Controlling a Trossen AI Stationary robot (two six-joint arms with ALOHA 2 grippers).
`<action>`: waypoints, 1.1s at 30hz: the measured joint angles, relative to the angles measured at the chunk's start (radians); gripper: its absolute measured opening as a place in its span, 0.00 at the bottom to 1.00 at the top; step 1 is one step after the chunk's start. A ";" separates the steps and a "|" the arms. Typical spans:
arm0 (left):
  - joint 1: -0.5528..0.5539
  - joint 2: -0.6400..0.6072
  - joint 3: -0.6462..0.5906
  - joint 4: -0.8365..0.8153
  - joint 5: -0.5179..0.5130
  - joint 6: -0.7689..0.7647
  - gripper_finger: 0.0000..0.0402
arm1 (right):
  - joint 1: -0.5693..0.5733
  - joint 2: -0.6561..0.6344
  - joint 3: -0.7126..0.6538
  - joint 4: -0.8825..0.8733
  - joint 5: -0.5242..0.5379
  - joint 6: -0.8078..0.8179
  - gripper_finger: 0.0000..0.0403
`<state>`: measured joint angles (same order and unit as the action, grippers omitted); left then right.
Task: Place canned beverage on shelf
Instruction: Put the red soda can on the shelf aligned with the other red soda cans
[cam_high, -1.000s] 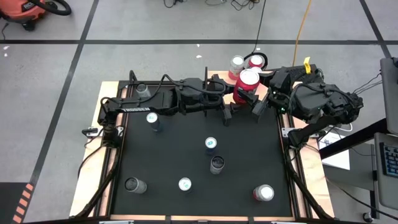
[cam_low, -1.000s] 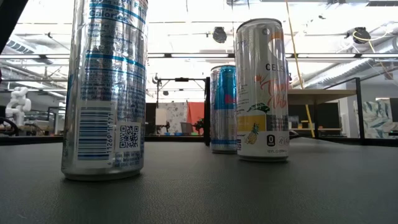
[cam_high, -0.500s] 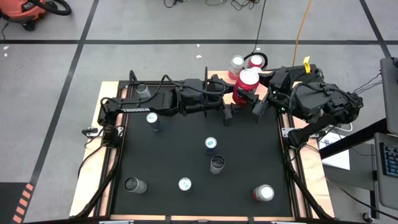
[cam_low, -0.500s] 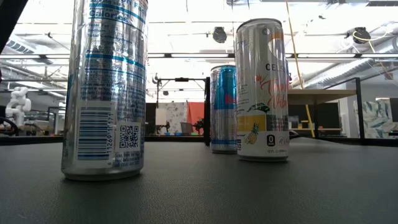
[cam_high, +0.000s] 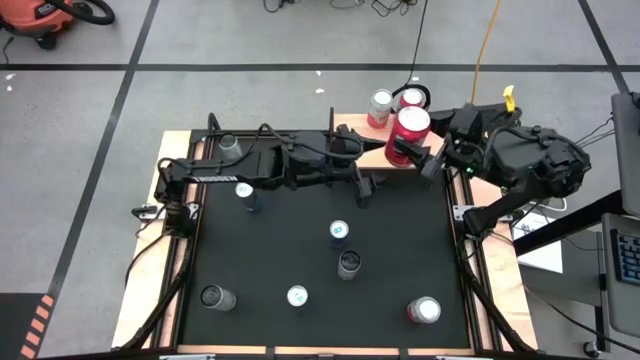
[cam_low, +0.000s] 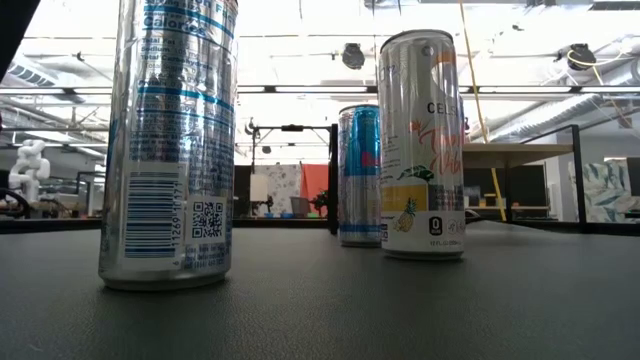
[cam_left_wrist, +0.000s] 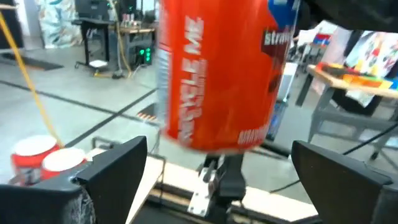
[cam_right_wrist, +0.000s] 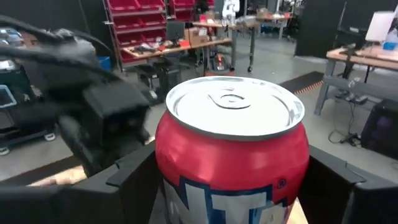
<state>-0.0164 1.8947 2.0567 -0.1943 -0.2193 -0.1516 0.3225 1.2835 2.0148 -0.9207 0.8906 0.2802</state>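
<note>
A red can (cam_high: 411, 128) is gripped by the right gripper (cam_high: 414, 152) above the shelf (cam_high: 368, 150).

High view: the red can is seen over the shelf's near-right part, clasped between the right gripper's fingers; two more cans (cam_high: 381, 103) are standing at the shelf's far edge. The left gripper (cam_high: 366, 184) is placed just in front of the shelf, over the black mat (cam_high: 300, 250), holding nothing.
Low view: three cans (cam_low: 420, 145) on the mat are shown; the shelf is partly visible at the right.
Left wrist view: the left fingers (cam_left_wrist: 115, 165) are spread wide, apart from the red can (cam_left_wrist: 221, 71), which is raised over the shelf (cam_left_wrist: 177, 177).
Right wrist view: the red can (cam_right_wrist: 231, 146) is enclosed upright by the right fingers (cam_right_wrist: 134, 171).
</note>
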 joint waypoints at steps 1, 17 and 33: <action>0.000 -0.010 0.000 -0.032 -0.009 0.000 0.99 | 0.000 -0.009 0.000 -0.035 0.001 0.020 0.70; -0.028 -0.127 0.000 -0.407 -0.053 -0.013 1.00 | 0.054 -0.248 -0.453 -0.113 0.074 0.294 0.70; -0.097 -0.148 0.000 -0.583 -0.060 -0.109 1.00 | 0.057 -0.586 -1.220 0.465 0.391 0.189 0.70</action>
<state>-0.1138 1.7466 2.0563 -0.7769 -0.2790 -0.2607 0.3792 0.6971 0.7946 -0.4558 1.2814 0.4687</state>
